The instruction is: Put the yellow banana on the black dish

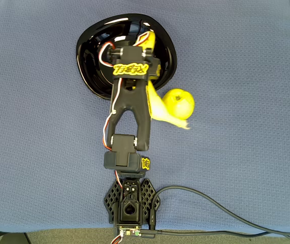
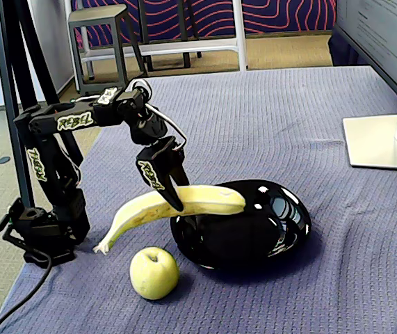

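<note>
Arm: you see the black arm (image 2: 66, 132) based at the table's left edge in the fixed view, elbow high, wrist bent down over the near-left rim of the black dish.

Gripper: you find the gripper (image 2: 174, 198) pointing down at the yellow banana. Its fingers are closed on the banana's middle, one black finger crossing the front of the fruit in the fixed view. In the overhead view the gripper (image 1: 137, 84) is mostly covered by the wrist housing.

Yellow banana: the yellow banana (image 2: 184, 202) is held tilted above the cloth. Its blunt end reaches over the left rim of the dish; its thin stem end slopes down to the left and ends just above the cloth, near the apple. You cannot tell whether the blunt end touches the dish. In the overhead view the banana (image 1: 160, 109) shows on one side of the arm, one end over the dish, the stem end off it.

Black dish: the black dish (image 2: 281, 216) lies on the cloth toward the table's middle, glossy, with nothing resting flat in its bowl. In the overhead view the dish (image 1: 91, 51) sits at the far end of the arm's reach.

Apple: you see a yellow-green apple (image 2: 154, 273) standing on the cloth just in front of the dish's left rim, under the banana's stem half, apart from both.

Table: a blue-grey cloth (image 2: 274, 118) covers it. A monitor foot (image 2: 382, 142) stands at the right edge.
</note>
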